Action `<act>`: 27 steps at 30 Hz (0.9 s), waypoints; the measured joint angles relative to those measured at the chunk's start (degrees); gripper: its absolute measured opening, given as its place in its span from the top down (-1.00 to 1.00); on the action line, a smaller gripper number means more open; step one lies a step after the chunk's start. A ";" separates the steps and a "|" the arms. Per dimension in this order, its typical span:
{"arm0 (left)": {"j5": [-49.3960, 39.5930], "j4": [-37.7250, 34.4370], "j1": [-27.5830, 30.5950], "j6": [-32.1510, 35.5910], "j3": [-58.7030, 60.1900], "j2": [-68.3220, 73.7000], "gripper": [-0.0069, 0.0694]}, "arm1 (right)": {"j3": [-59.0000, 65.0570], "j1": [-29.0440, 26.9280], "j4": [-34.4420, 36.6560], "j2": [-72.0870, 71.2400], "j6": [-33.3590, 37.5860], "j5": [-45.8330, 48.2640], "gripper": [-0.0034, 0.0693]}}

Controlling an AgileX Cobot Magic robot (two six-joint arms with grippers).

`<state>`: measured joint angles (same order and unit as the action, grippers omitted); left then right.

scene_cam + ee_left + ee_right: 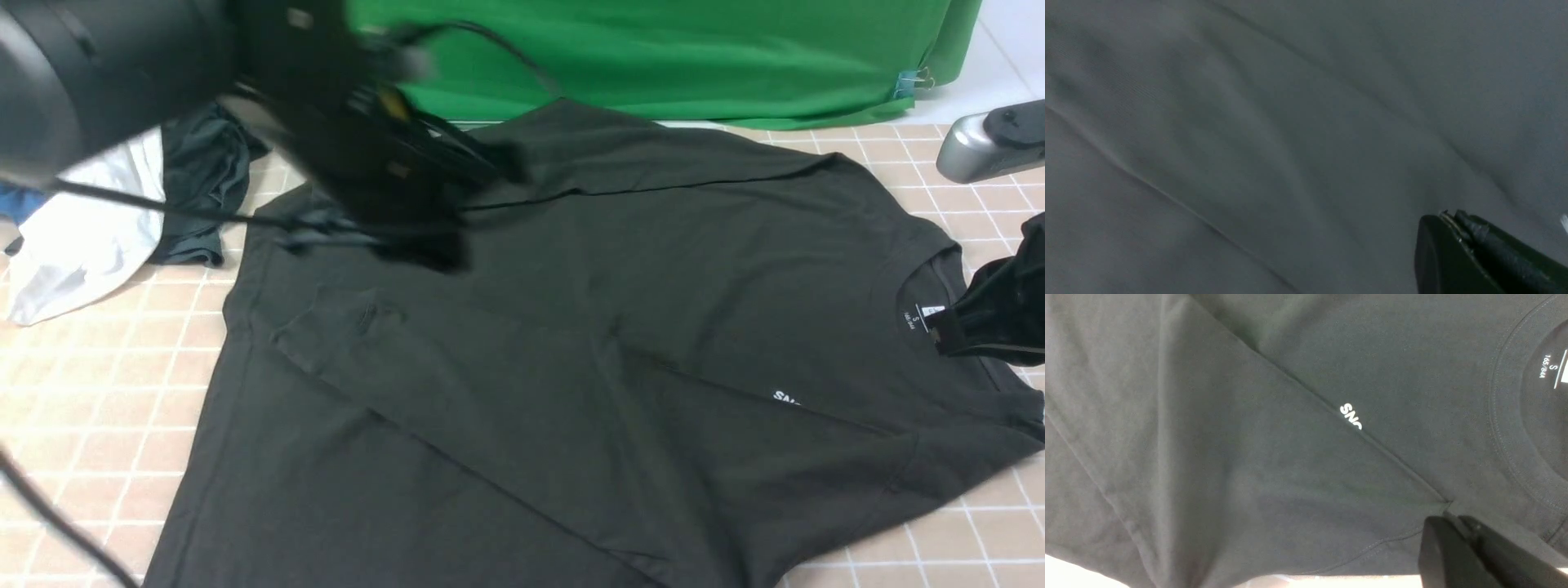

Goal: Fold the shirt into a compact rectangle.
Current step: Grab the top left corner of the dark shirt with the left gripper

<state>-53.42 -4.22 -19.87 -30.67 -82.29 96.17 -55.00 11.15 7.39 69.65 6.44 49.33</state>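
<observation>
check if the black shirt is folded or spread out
Mostly spread: the shirt lies flat and wide across the tiled table, with a sleeve folded over its front, covering part of the white print.

The shirt [571, 343] is matt black knit cloth, soft and faintly creased, with a smooth white print [1350, 416] and a stitched collar; under the shirt, the table [98, 408] looks smooth, with a beige tile pattern; beyond the shirt lies matt green cloth [694, 57]; the right gripper [1447, 518] at the shirt's collar looks like matt black plastic.
</observation>
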 joint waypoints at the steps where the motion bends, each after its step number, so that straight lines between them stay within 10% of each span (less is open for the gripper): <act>1: 0.11 0.01 2.94 0.20 -0.84 1.54 0.78 | 0.00 0.00 0.00 0.00 0.00 0.00 0.81; 10: 2.17 0.49 17.30 4.18 -17.37 18.65 0.67 | -0.02 0.00 0.00 0.00 0.00 -0.06 0.81; 19: 11.65 4.22 18.17 6.72 -28.25 33.15 -0.03 | -0.02 0.00 0.36 0.00 0.00 -0.06 0.81; 27: 19.01 7.47 18.17 8.11 -28.83 38.98 -0.21 | -0.02 0.00 0.71 0.00 0.00 -0.07 0.81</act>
<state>-34.42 3.25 -1.70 -22.57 -111.12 135.15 -55.03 11.15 8.10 69.65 6.44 49.27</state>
